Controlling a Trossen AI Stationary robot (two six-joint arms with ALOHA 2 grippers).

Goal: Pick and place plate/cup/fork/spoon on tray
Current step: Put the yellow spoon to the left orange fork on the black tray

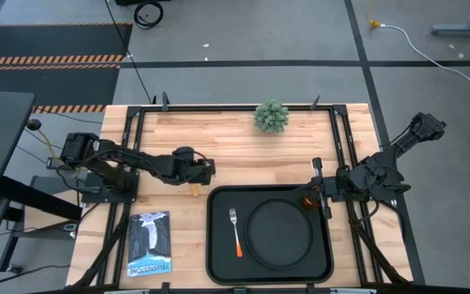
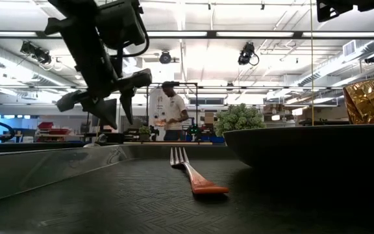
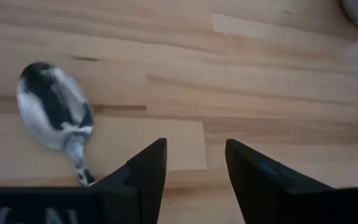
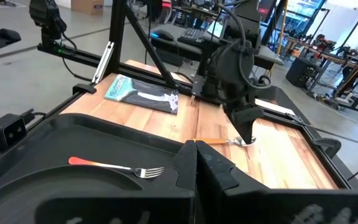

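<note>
Landmark: light wooden slatted table (image 1: pixel 243 155).
Plant: a small green bushy potted plant (image 1: pixel 271 116) stood at the table's far edge.
Booklet: a blue-and-white printed booklet (image 1: pixel 149 242) lay flat at the table's near left corner.
Person: stood in the room beyond the table (image 2: pixel 171 110).

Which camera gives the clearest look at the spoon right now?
The left wrist view: the spoon bowl lies large on bare wood. Right wrist shows it small under the left tool. High view shows only its handle; low view, nothing.

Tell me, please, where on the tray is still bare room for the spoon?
On the tray, one free strip lies between its left rim and the fork, another below the plate. The right side is crowded: plate, cup, right hand. The spoon lies on wood beside the open left hand.
</note>
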